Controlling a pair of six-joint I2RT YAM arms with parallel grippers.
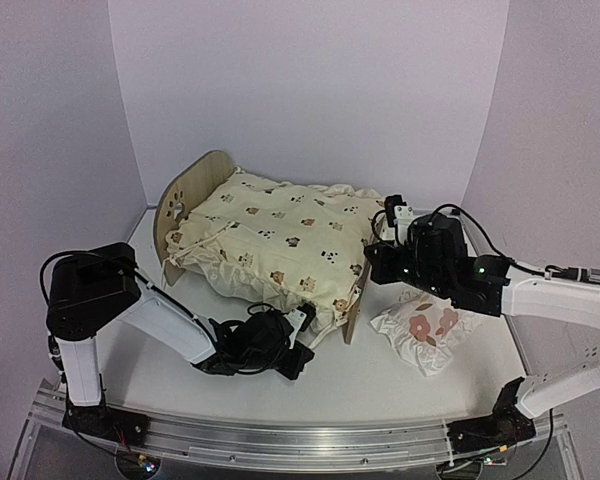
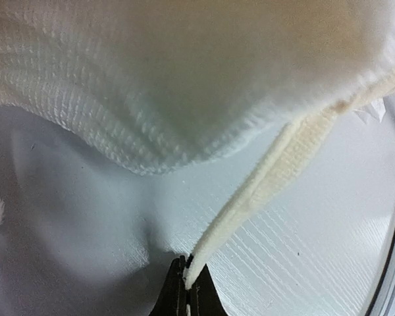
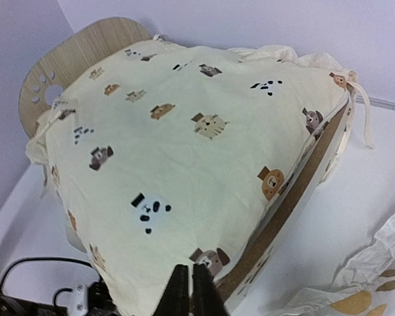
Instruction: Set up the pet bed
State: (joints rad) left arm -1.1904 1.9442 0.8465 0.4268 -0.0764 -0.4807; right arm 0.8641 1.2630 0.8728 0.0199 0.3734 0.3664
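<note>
The pet bed [image 1: 185, 200] stands at the back left, its light-wood headboard [image 3: 72, 56] showing paw cutouts. A cream cushion [image 1: 280, 235] printed with small animals lies draped over it and covers the base. My left gripper [image 1: 302, 325] is low on the table by the bed's front foot corner. In the left wrist view it [image 2: 186, 276] is shut on a cream tie string [image 2: 276, 164] that hangs from the cushion [image 2: 184, 79]. My right gripper [image 1: 372, 262] hovers at the cushion's foot-end right corner. Its jaws [image 3: 191, 283] stand almost together over the cushion [image 3: 184, 145]; whether fabric is pinched does not show.
A small white ruffled pillow [image 1: 420, 330] with red-brown flowers lies on the table right of the footboard [image 1: 358, 300], under my right arm; its edge [image 3: 375, 276] shows in the right wrist view. White walls close in at the back and both sides.
</note>
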